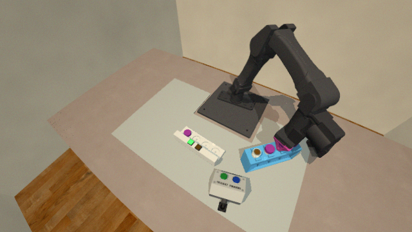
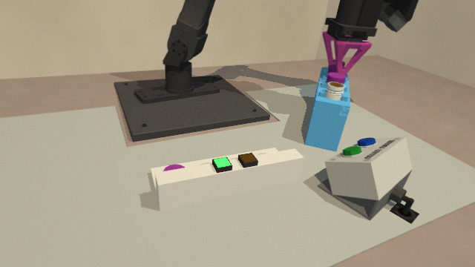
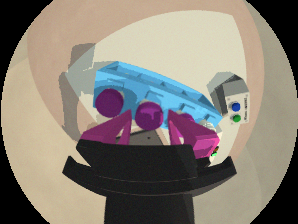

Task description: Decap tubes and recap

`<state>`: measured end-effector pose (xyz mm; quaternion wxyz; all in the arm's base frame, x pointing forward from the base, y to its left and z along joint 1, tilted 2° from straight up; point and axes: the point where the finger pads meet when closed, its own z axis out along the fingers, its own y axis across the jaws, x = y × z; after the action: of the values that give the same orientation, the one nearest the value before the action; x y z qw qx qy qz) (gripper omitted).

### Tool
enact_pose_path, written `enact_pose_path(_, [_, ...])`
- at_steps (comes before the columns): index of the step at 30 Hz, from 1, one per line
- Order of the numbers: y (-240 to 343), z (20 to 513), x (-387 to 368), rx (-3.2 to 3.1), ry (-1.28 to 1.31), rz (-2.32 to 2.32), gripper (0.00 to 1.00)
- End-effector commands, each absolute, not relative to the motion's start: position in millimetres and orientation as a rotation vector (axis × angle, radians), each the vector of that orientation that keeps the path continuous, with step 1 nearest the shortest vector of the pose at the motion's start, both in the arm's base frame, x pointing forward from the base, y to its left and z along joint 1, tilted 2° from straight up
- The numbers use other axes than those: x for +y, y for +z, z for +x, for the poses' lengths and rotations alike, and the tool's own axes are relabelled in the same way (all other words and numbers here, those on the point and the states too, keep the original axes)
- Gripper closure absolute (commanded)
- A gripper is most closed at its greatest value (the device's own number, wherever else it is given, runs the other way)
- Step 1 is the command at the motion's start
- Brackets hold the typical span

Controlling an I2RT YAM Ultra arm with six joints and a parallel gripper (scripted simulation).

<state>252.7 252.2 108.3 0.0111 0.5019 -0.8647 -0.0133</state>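
Observation:
The blue decapping station point(image 1: 270, 158) stands to the right of the arm's base. My gripper point(image 1: 283, 145) is straight above it, its magenta fingers open on either side of the magenta cap on tube 2 point(image 3: 149, 115) and not clamping it. Tube 3 next to it carries its cap point(image 1: 269, 148). Tube 4 point(image 1: 256, 152) at the end is open, with brown liquid showing point(image 2: 335, 90). One magenta cap point(image 1: 187, 132) lies in the end nest of the white cap tray point(image 1: 199, 145). The green lamp point(image 2: 222, 163) is lit and the amber lamp point(image 2: 248, 159) is dark.
The grey key desk point(image 1: 229, 185) with the green key point(image 1: 223, 176) and the blue key point(image 1: 236, 180) stands in front of the station. The arm's black base plate point(image 1: 233, 109) lies behind the tray.

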Motion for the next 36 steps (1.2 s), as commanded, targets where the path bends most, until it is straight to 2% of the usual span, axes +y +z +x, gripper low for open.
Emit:
enact_pose_path(1, [111.9,253.6,252.5,-2.575,-0.047,1.785,0.51])
enact_pose_path(14, [111.9,253.1,252.0,-2.034,-0.049,2.393,0.51])
enact_pose_path(36, [111.9,252.9,251.8,-1.064,-0.046,2.967,0.51])
